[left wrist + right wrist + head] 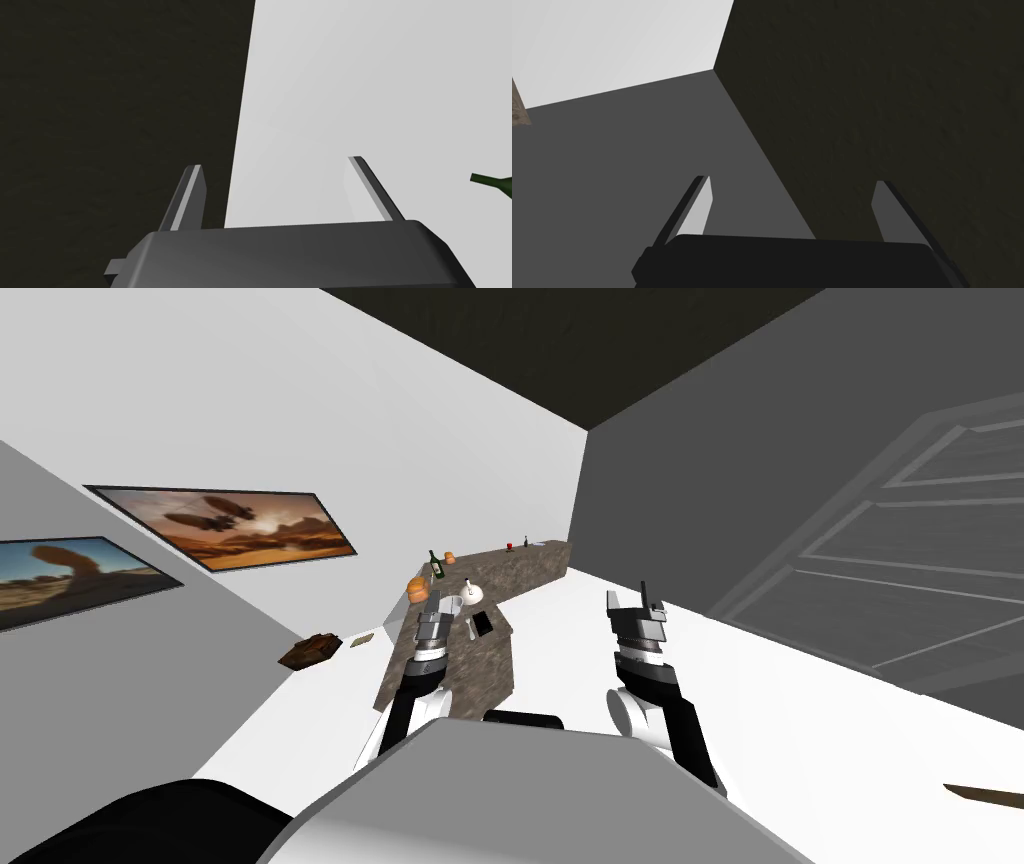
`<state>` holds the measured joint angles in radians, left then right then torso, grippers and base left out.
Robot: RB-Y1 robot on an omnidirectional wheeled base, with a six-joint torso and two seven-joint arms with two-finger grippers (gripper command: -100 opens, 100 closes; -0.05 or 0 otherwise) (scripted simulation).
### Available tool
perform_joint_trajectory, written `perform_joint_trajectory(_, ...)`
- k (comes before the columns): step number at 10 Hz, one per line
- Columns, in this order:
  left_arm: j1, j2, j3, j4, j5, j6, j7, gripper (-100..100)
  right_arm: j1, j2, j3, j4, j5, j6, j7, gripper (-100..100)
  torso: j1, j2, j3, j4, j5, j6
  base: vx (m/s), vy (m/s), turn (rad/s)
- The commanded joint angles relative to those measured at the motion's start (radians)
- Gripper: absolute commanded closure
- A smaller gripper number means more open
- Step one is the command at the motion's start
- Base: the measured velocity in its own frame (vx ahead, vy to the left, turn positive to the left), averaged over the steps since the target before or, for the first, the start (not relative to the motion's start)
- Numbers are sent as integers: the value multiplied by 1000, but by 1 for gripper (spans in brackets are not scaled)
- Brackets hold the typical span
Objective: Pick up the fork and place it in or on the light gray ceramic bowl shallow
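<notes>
Though apart, fork beside left gripper

Counter: we see a long brown speckled counter that bends at a corner.
Near part: flat black square, small pale fork just beside it, pale round bowl.
Middle: we spot a dark green bottle and two orange round things.
Far end: small red thing, small dark bottle.

Fork on counter (bowl beyond)

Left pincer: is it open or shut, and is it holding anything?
Open and empty: the left pincer shows its two fingers standing wide apart in its wrist view, with nothing between them.
</notes>
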<state>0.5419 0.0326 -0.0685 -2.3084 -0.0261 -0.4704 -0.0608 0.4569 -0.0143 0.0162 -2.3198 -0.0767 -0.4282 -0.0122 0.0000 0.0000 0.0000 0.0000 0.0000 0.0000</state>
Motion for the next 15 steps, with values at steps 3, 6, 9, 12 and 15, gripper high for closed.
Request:
perform_joint_trajectory(3,9,67,26,-1,-9,22,3,-100,0,0,0,0,0,0,0,0,1,4,2,1,0,0,-61,16,-87)
perform_joint_trajectory(6,21,132,57,4,-18,53,5,-100,0,0,0,0,0,0,0,0,2,5,3,1,0,0,-80,22,-114)
perform_joint_trajectory(9,37,211,92,15,-26,98,9,-100,0,0,0,0,0,0,0,0,1,7,4,2,0,0,-94,8,-124)
perform_joint_trajectory(12,56,302,125,38,-28,158,12,-100,0,0,0,0,0,0,0,0,1,7,4,2,0,0,-96,-2,-154)
perform_joint_trajectory(15,72,377,145,61,-26,206,13,-100,0,0,0,0,0,0,0,0,0,3,2,1,0,0,-36,-17,-103)
